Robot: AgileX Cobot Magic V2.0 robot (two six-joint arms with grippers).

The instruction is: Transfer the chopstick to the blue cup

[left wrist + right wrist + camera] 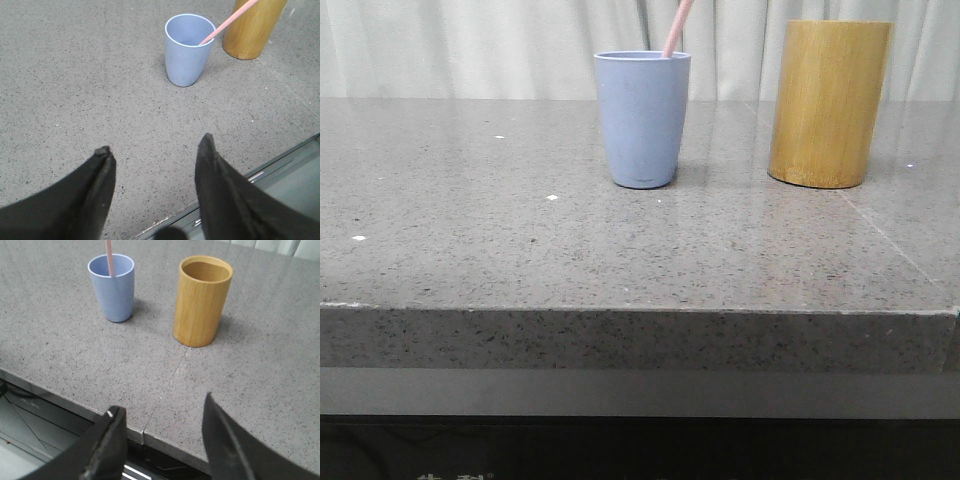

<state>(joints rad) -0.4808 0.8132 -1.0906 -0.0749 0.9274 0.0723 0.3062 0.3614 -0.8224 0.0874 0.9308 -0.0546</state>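
Observation:
The blue cup [643, 118] stands upright on the grey stone table [520, 250], and it also appears in the wrist views [188, 47] [113, 286]. The pale pink chopstick [677, 28] stands inside it, leaning against the rim toward the bamboo cylinder [227, 21] [109, 257]. My left gripper [156, 144] is open and empty, hovering near the table's front edge, well short of the cup. My right gripper [162, 407] is open and empty too, above the front edge, apart from both cups.
A taller yellow-brown bamboo cylinder [828, 102] stands to the right of the blue cup [201, 300]; it looks empty inside. The table's front edge [640, 310] drops off close to both grippers. A seam [170, 377] runs across the tabletop.

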